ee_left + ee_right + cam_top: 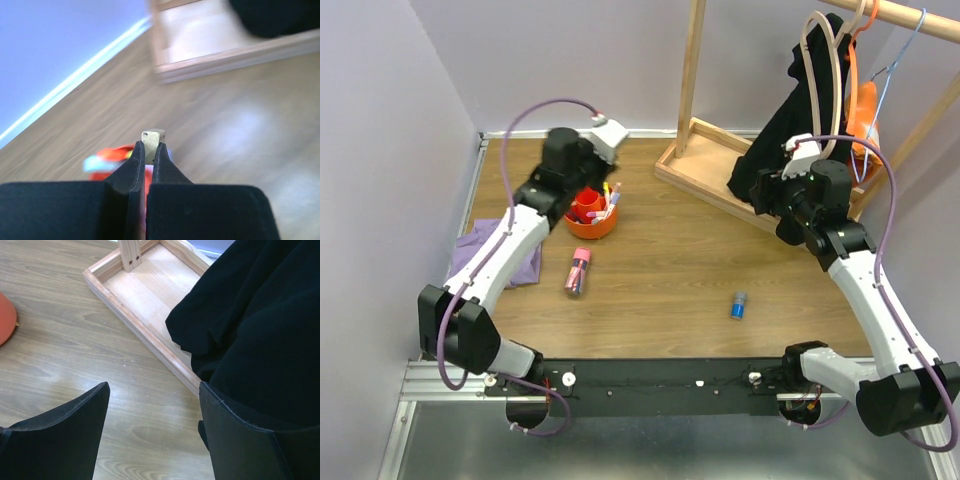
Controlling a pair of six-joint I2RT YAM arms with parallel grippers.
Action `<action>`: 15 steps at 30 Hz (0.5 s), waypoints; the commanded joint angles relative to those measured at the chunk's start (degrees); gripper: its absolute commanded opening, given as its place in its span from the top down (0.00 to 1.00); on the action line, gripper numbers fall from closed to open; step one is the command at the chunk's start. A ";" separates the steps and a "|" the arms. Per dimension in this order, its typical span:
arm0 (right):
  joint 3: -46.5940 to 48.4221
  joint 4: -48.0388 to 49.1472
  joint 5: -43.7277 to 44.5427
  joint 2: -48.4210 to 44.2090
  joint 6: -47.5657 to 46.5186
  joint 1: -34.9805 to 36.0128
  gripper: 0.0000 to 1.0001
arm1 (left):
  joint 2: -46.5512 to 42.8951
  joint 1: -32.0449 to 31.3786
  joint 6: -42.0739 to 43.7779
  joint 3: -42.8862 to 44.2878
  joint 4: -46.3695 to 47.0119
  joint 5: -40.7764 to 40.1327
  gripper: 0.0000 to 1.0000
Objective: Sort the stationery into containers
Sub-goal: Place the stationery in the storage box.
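Note:
My left gripper [148, 146] is shut on a small tan eraser [152, 136], whose end sticks out past the fingertips. Just below and behind them lies the blurred orange tub [111, 152]. From above, the left gripper [578, 196] hangs at the far rim of the orange tub [592, 226], which holds several pens [610, 200]. A clear pink-capped tube [578, 271] lies in front of the tub. A small blue cylinder [738, 305] lies at mid-right. My right gripper [152, 390] stands open and empty above bare wood, beside the black garment [260, 315]; the tub's edge [5, 317] shows at far left.
A folded purple cloth [480, 255] lies under the left arm. The wooden rack base [705, 160] and its post stand at the back, with the black garment [785, 130] and hangers on the rail close to the right gripper [782, 195]. Walls close in on both sides.

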 commanded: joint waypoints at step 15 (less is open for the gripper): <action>2.57 3.10 -2.43 4.42 -1.00 -3.78 0.20 | 9.38 23.02 -0.61 -0.83 -2.82 4.37 1.00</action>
